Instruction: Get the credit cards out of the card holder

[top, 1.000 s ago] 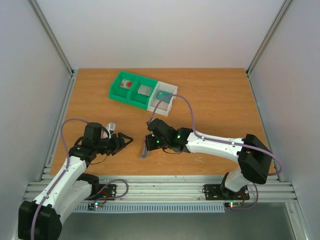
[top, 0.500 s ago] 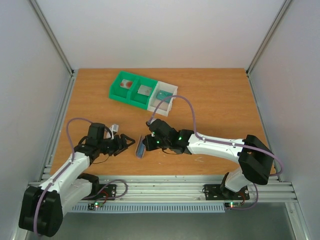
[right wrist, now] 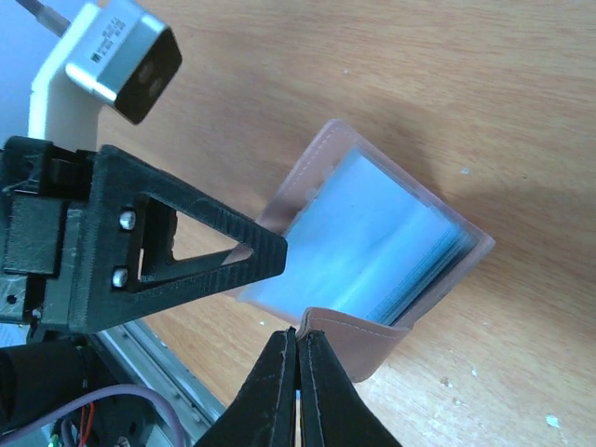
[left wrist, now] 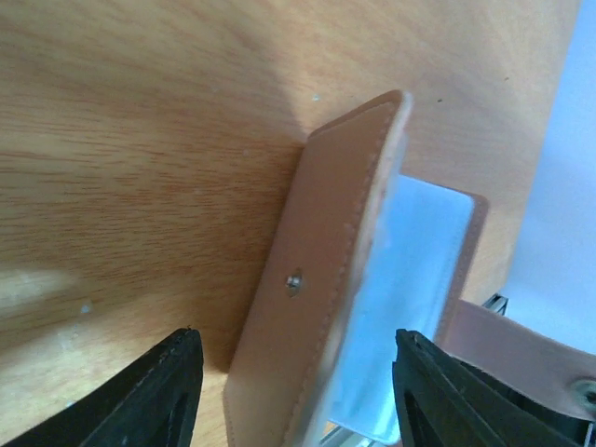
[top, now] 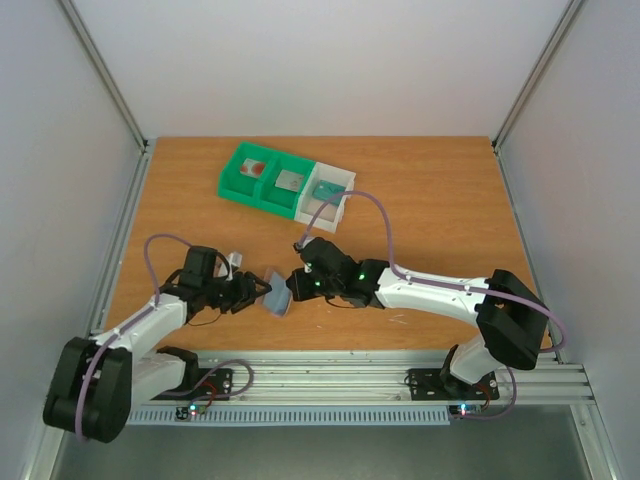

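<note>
An orange-brown wooden table [top: 440, 200] stands evenly lit between plain white walls [top: 320, 60], with slanting grey metal posts [top: 107, 70] at the back corners and ribbed metal rails [top: 340, 378] along its near edge.

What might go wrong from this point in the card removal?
The right gripper pinches only the edge flap of the small tan-covered folding card holder; a tug may slip it free.
The open left gripper straddles the whole holder; closing might only clamp its cover.
</note>
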Robot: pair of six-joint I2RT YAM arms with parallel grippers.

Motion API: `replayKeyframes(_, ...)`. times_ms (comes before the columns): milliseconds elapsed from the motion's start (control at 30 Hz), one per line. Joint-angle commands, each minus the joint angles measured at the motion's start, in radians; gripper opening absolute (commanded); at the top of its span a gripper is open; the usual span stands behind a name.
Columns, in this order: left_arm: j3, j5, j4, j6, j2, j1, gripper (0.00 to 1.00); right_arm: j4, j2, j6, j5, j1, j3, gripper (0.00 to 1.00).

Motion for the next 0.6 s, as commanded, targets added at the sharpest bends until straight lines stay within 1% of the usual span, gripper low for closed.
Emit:
replayKeyframes(0, 0.013, -0.002, 0.049, 0.046, 0.063, -0.013, 0.53, 0.007, -0.045, -0.014, 0.005, -0.021, -0.027, 0.01)
replayKeyframes(33, 0.015, -0.008, 0.046, 0.05, 0.074, -0.016, 0.5, 0.003, -0.05, -0.014, 0.004, -0.028, -0.032, 0.01)
replayKeyframes(200, 0.023, -0.036, 0.033, 0.066, 0.089, -0.031, 0.24, -0.034, -0.07, -0.027, 0.018, -0.067, -0.07, 0.01)
replayKeyframes(267, 0.028, -0.036, 0.031, 0.071, 0.092, -0.034, 0.12, -0.051, -0.075, -0.03, 0.026, -0.085, -0.088, 0.01)
replayKeyframes(300, 0.031, -0.033, 0.032, 0.073, 0.096, -0.038, 0.03, -0.059, -0.076, -0.031, 0.029, -0.098, -0.096, 0.01)
replayKeyframes(333, 0.03, -0.032, 0.034, 0.074, 0.099, -0.041, 0.01, -0.068, -0.079, -0.029, 0.031, -0.107, -0.104, 0.02)
replayKeyframes(400, 0.031, -0.03, 0.039, 0.072, 0.109, -0.05, 0.0, -0.111, -0.078, -0.013, 0.038, -0.126, -0.103, 0.07)
replayKeyframes(567, 0.022, -0.031, 0.066, 0.045, 0.114, -0.069, 0.0, -0.322, -0.078, 0.02, 0.028, -0.13, -0.001, 0.29)
